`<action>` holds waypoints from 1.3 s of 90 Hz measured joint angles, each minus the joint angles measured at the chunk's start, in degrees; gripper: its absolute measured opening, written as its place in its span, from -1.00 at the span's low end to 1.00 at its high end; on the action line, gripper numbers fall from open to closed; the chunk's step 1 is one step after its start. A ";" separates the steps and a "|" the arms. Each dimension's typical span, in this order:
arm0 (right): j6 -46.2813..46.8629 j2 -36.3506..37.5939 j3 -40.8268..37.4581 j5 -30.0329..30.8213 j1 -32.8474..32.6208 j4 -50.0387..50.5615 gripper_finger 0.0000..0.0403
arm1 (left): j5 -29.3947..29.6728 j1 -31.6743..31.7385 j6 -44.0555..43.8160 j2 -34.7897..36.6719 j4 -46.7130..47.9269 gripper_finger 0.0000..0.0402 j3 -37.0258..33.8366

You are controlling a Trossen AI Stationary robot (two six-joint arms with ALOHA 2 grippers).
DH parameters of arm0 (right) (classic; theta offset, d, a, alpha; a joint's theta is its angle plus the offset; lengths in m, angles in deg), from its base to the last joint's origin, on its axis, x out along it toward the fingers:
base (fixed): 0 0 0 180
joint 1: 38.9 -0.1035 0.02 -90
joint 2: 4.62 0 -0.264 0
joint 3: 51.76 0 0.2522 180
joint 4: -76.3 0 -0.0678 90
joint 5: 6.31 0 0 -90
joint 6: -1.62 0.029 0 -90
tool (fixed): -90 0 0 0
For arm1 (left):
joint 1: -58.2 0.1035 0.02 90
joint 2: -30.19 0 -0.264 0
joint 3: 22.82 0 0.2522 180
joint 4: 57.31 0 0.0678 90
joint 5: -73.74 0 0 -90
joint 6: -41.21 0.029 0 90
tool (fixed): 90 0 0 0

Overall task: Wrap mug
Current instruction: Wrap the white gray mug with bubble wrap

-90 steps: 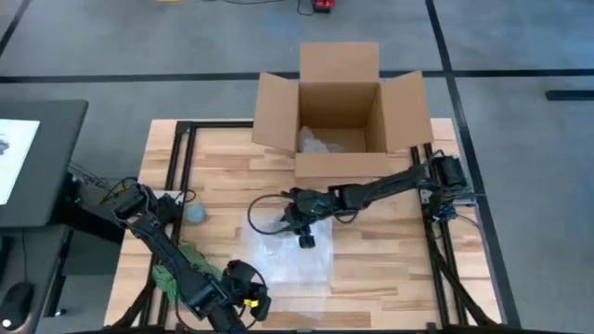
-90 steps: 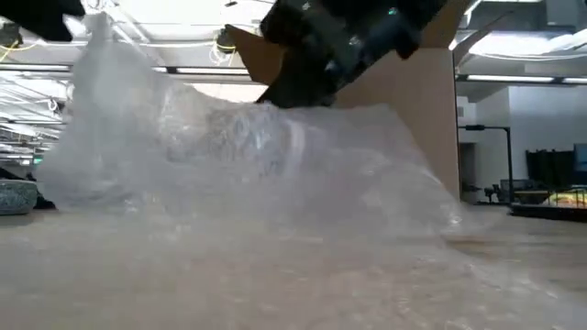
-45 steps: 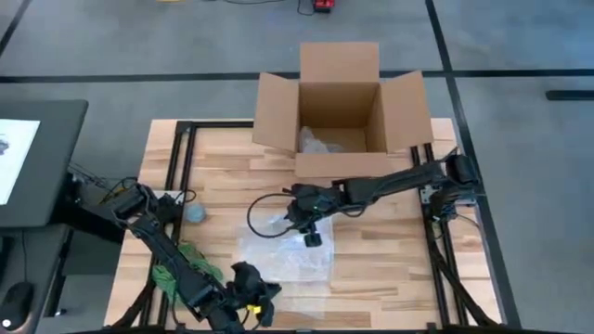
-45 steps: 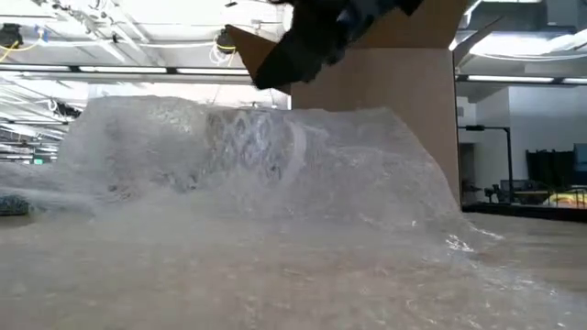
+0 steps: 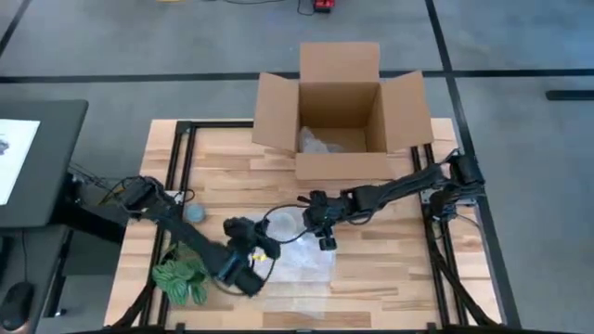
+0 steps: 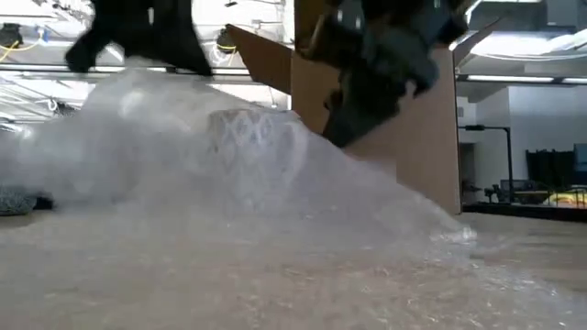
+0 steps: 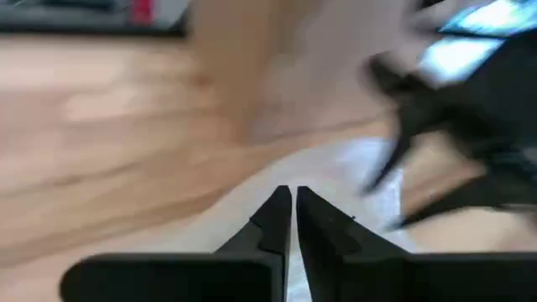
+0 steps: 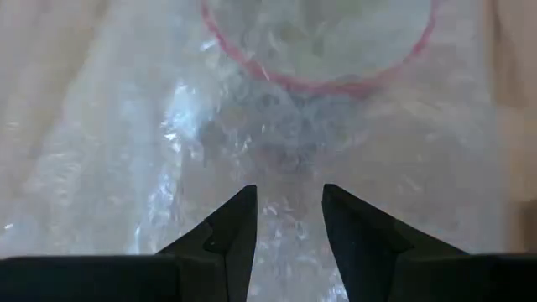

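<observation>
Starting at the left of your bench [image 5: 371,269], you had a green leafy plant [image 5: 181,277] lying near the front corner and a small grey-blue bowl [image 5: 195,213] sitting a little behind it. Your left claw [image 5: 252,252] reached in over the left edge of the bubble wrap [image 5: 297,260], and its wrist camera showed the two fingers [image 7: 277,220] pressed together, with the sheet's edge just ahead of them; whether any wrap was pinched between them could not be told. The mug [image 5: 286,224] lay under the bubble wrap near the middle of the bench, showing through it as a pale round shape in the overhead camera and as a ribbed hump [image 6: 252,147] in the low one. Your right claw [image 5: 327,243] hung over the right side of the sheet, just beside the mug, fingers [image 8: 231,226] held apart above the plastic, and past them a pink-rimmed round mouth [image 8: 319,42] of the mug showed through the wrap. Behind everything, an open cardboard box [image 5: 339,111] stood at the far edge with more wrap inside it.
</observation>
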 joint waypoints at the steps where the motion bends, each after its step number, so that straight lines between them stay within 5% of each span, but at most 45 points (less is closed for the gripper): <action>1: 0.16 -0.13 -0.25 -0.01 0.00 -0.38 -0.37 | -0.60 0.23 -0.07 0.00 -0.16 -0.98 -0.34; 40: -0.40 -0.24 0.14 -0.31 -2.90 -2.02 -0.37 | -8.24 -1.69 -2.40 -0.46 -7.50 -1.00 -6.46; 69: 0.07 6.89 0.15 -0.43 -5.92 2.57 -0.37 | -11.31 -4.52 -4.05 -0.46 8.25 -0.99 2.09; 87: 1.63 7.26 0.15 -0.58 -10.54 3.90 -0.37 | -13.25 -7.23 -1.97 -0.46 7.84 -0.99 5.05; 117: 3.18 -0.73 0.13 -0.58 -13.14 -11.71 -0.37 | -14.28 -12.59 5.79 -0.44 7.60 -0.99 16.38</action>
